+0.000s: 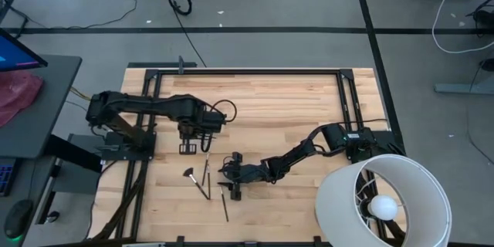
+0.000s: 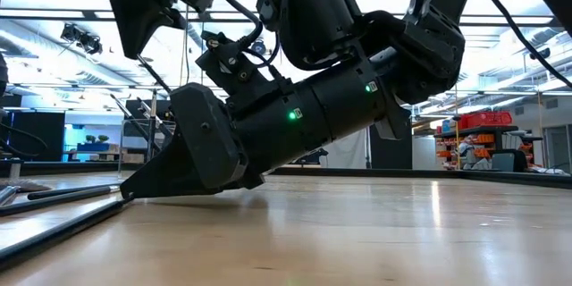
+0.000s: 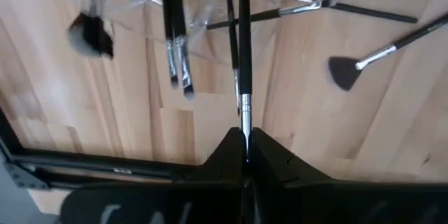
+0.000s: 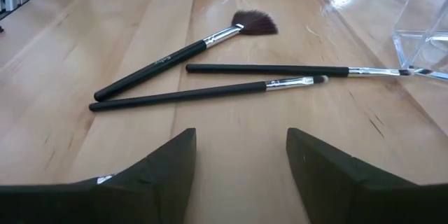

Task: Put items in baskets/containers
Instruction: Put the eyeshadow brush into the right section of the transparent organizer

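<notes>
No readable writing or logos anywhere, just tiny pale marks on a couple of handles, too small to make out.

Right gripper (image 4: pixel 241 175) is down low over the wood table (image 1: pixel 293 100), front-middle, fingers spread wide w/ nothing between them. Just past it lie three brushes on the planks: a fan brush (image 4: pixel 183 52) w/ dark splayed bristles and a silver ferrule, a slim brush (image 4: pixel 210 91) w/ a small tip, and a longer one (image 4: pixel 294 71) whose tip reaches the corner of the clear container (image 4: pixel 423 24). Handles are matte black, thin and round. In the low view the right arm's bulky black housing crosses the middle of the frame and hides some of the room behind it.

Left gripper (image 3: pixel 245 157) is a bit further back, hanging over the container, pressed together and pinching one thin black brush (image 3: pixel 244 49) at its silver ferrule. Below it the container (image 3: pixel 150 3) is see-through plastic w/ glinting edges; two brushes (image 3: pixel 175 35) lie in it side by side, plus a fluffy one (image 3: pixel 89 31) at its edge. More brushes sit crossed on bare wood beside it.

Front right corner: big white lamp shade (image 1: pixel 386 201), cylinder w/ a bulb inside. Black frame rails around the table, cables on the grey floor beyond.
</notes>
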Tool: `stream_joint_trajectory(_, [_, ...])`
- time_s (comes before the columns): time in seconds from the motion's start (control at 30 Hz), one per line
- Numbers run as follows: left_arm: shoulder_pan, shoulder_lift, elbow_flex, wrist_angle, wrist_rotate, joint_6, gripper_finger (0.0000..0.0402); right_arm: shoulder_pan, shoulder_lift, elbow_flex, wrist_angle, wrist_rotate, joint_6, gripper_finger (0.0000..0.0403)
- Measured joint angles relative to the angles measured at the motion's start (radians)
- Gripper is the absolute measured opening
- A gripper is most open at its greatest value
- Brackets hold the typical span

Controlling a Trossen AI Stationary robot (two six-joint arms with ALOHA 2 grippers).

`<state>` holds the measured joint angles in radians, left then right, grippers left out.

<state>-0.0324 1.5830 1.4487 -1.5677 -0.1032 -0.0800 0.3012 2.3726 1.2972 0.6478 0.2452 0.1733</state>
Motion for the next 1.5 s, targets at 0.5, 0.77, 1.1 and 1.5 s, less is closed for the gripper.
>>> stream_joint_trajectory(0.5, [-0.004,-0.063,-0.018,-0.003,0.037,-0.118,0.0009,0.002,0.000,0.000,0.000,-0.002,0.005,0.0229])
stream_joint_trajectory(0.77, [-0.004,-0.074,-0.018,-0.005,0.045,-0.152,0.0011,0.015,0.000,0.000,-0.003,0.007,0.030,0.0229])
stream_joint_trajectory(1.1, [-0.012,-0.087,-0.202,-0.006,0.048,-0.204,0.0011,0.031,0.000,0.000,-0.003,0.007,0.052,0.0229])
stream_joint_trajectory(1.5, [-0.030,-0.093,-0.197,0.002,-0.013,-0.117,0.0021,0.010,0.002,0.000,0.009,-0.002,-0.031,0.0229])
